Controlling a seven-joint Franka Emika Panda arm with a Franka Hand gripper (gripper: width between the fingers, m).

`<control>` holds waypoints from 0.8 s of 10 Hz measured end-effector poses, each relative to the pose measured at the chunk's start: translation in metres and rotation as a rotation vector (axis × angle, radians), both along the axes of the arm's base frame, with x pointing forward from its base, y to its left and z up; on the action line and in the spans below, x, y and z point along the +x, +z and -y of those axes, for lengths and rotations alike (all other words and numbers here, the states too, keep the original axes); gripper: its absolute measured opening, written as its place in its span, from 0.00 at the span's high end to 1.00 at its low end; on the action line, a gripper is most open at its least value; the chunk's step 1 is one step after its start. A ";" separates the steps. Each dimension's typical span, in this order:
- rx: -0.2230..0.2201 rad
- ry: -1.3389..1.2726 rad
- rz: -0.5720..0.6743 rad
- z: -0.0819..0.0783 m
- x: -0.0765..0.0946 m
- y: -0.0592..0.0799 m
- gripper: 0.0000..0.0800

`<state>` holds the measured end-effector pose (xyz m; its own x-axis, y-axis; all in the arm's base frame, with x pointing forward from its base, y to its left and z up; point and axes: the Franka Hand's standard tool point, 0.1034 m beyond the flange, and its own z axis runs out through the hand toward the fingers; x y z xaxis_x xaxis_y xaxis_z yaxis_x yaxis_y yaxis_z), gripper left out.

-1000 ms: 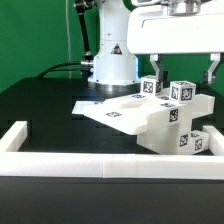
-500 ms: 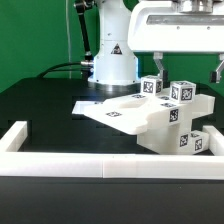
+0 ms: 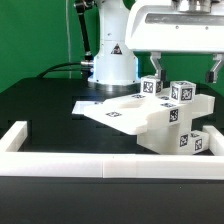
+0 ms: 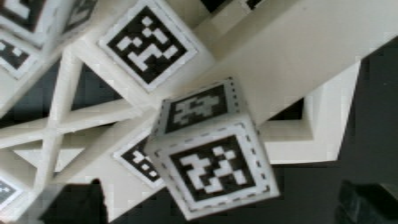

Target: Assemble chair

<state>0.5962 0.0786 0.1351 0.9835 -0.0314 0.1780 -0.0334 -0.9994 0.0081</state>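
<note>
The gripper (image 3: 185, 66) is cut off by the exterior view's upper edge, so only its lower body and two fingers show above the chair (image 3: 160, 115). The chair's far side ends just inside that picture's right-hand edge, and the low white wall (image 3: 100, 166) in front of the chair hides its foot. The robot base (image 3: 110, 60) behind the chair loses its upper part at the edge too. In the wrist view the chair (image 4: 214, 150) fills the picture, sharp, with every tag (image 4: 151, 40) near the border cropped.
</note>
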 end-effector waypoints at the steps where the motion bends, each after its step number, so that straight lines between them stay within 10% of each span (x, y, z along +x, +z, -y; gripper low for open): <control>1: 0.005 0.009 -0.060 0.000 -0.002 0.002 0.19; 8: 0.002 0.026 -0.114 0.003 0.000 0.000 0.19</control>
<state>0.5963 0.0754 0.1353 0.9979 -0.0055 0.0653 -0.0061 -0.9999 0.0084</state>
